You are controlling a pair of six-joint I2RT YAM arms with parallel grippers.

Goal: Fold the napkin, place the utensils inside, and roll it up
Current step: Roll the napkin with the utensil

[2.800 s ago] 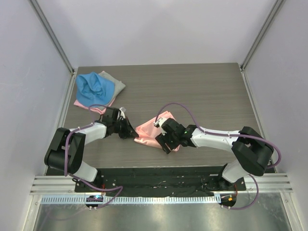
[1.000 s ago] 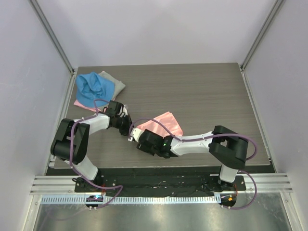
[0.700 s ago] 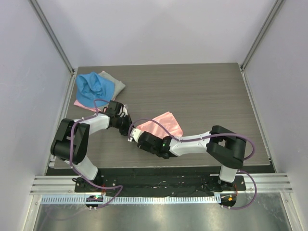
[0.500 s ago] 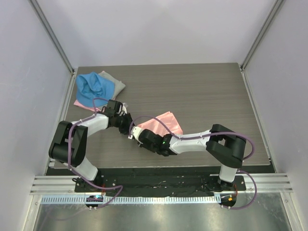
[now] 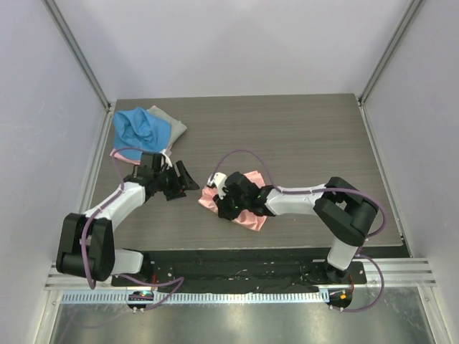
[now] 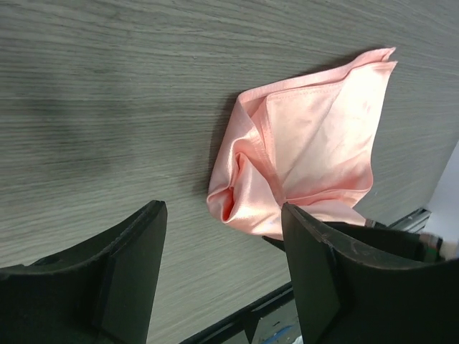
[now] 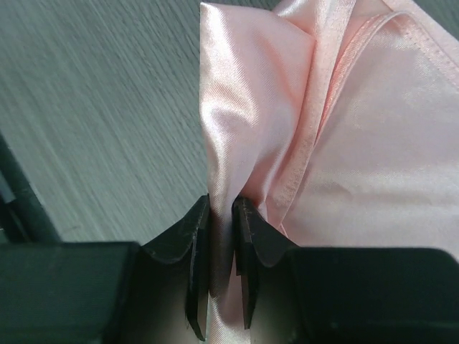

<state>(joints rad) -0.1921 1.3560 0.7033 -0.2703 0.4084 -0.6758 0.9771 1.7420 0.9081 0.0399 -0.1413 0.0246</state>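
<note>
The salmon-pink satin napkin (image 5: 251, 215) lies bunched at the table's near middle, with folds gathered at its left end. My right gripper (image 5: 225, 196) is shut on one raised fold of the napkin (image 7: 344, 143), and the cloth is pinched between the two black fingers (image 7: 193, 236). My left gripper (image 5: 188, 180) stands open just left of the napkin (image 6: 301, 150), apart from it, with only bare table between its fingers (image 6: 136, 251). The utensils are out of view.
A blue cloth (image 5: 140, 129) lies heaped at the far left corner over a grey cloth (image 5: 172, 123) and a pink cloth (image 5: 118, 153). The black base rail (image 5: 237, 269) runs along the near edge. Metal posts (image 5: 79, 57) flank the table.
My left gripper has opened and drawn back left off the napkin. My right gripper has moved left and closed on the napkin's left fold, bunching the cloth.
</note>
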